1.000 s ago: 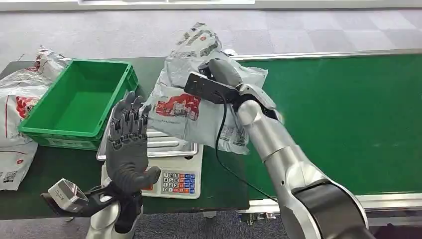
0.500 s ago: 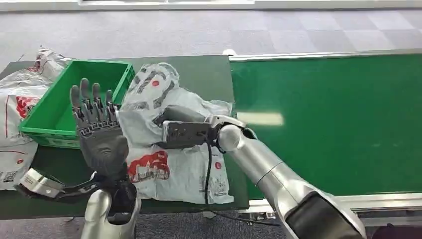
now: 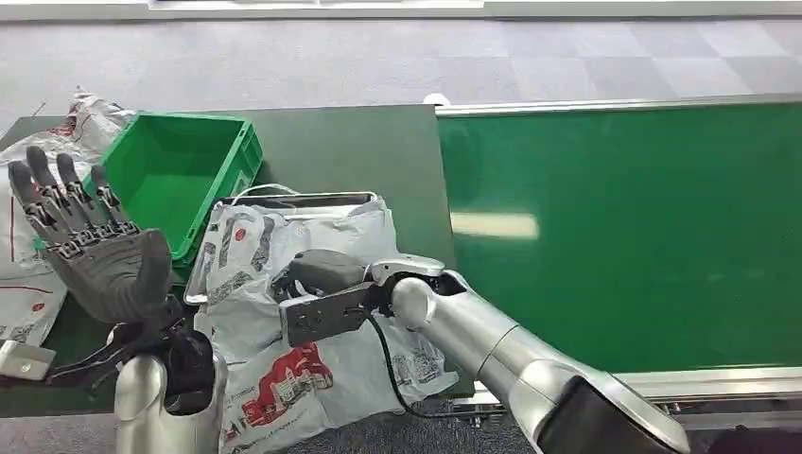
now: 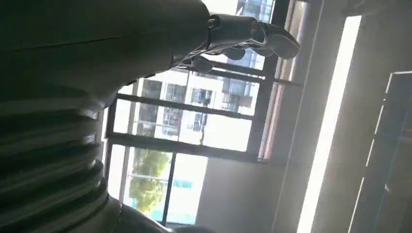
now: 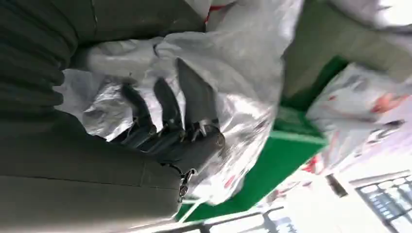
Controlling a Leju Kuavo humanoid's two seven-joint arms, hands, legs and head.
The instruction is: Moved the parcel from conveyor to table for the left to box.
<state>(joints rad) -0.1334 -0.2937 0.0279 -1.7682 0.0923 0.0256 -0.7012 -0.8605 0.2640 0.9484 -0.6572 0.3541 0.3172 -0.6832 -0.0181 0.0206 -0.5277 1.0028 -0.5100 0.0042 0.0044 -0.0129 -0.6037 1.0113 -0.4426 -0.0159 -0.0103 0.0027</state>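
We see the green conveyor belt on the right and the dark green table left of it, with the green plastic crate at the table's far left. The crumpled grey plastic mailer parcel with red print is in the right hand above the table's near edge and a metal scale tray, long axis running from the tray toward us, its near end hanging off the table. Right hand lies on top of the parcel; in the right wrist view its dark fingers are still against the film, but it is opening to let go. Left hand is raised just left of the parcel, fingers pointing up and spread wide, holding nothing, and it is the nearer one to the crate
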